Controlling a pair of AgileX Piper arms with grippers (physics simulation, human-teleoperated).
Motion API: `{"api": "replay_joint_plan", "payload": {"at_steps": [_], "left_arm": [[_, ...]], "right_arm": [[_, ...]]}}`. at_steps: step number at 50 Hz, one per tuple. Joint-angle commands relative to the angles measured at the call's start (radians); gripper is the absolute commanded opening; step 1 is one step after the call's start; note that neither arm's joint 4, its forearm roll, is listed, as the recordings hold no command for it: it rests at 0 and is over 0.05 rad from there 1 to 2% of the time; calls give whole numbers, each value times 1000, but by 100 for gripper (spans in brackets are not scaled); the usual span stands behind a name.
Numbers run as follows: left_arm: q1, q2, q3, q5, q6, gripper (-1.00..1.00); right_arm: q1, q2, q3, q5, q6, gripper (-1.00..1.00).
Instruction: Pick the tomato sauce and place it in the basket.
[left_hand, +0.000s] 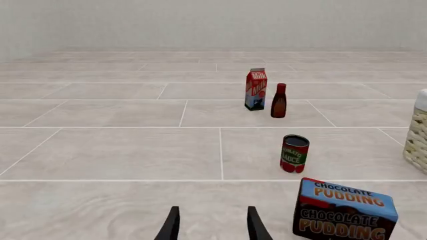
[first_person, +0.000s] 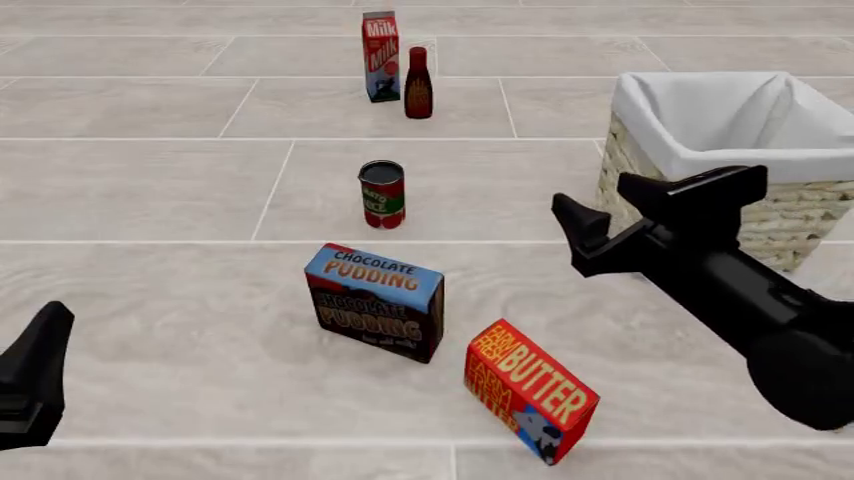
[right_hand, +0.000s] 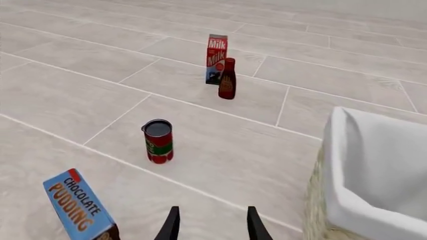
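1. Locating the tomato sauce (first_person: 382, 194): one small can, upright on the tiled surface, red label with a green band, dark metal top. Untouched; nothing holds it. I take it as my landmark for every entry below.

2. Basket (first_person: 801, 215): pale wicker with white cloth lining, to the right of the can and well apart from it, at about the same depth. I see nothing in the part of the interior on show.

3. Right gripper (first_person: 627, 195): fingers spread apart and holding nothing, hanging between the can and the basket, nearer the basket. In its own wrist view the can sits ahead of the fingertips with open floor between.

4. Left gripper (left_hand: 212, 225): fingers parted, nothing between them; near side of the can and off to its left, well apart.

5. Chocolate pudding box (first_person: 375, 300): on the near side of the can, standing clear of it.

6. Butter box (first_person: 530, 388): nearer still to me than the pudding, lying tilted, to the can's right.

7. Milk carton (first_person: 382, 56) and dark sauce bottle (first_person: 418, 83): beyond the can, side by side, well apart from it.

8. Step in hand, by my reading: the approach. No grasp made, nothing yet carried.

9. Next move, as I judge it: bring the right gripper left and down until its open fingers straddle the can's sides, keeping above the pudding box, then close.
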Motion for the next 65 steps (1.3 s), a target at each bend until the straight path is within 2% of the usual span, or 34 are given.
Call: {"api": "replay_joint_plan", "payload": {"at_steps": [1,39,51,65], "left_arm": [[0,0,0,0,0,100],[0,0,0,0,0,100],[0,0,0,0,0,100],[0,0,0,0,0,100]], "right_arm": [[13,58,-44,-6,1,100],[31,247,-192,-27,16,100],[71,352,-244,-44,14,100],[98,407,-294,-32,3,100]]}}
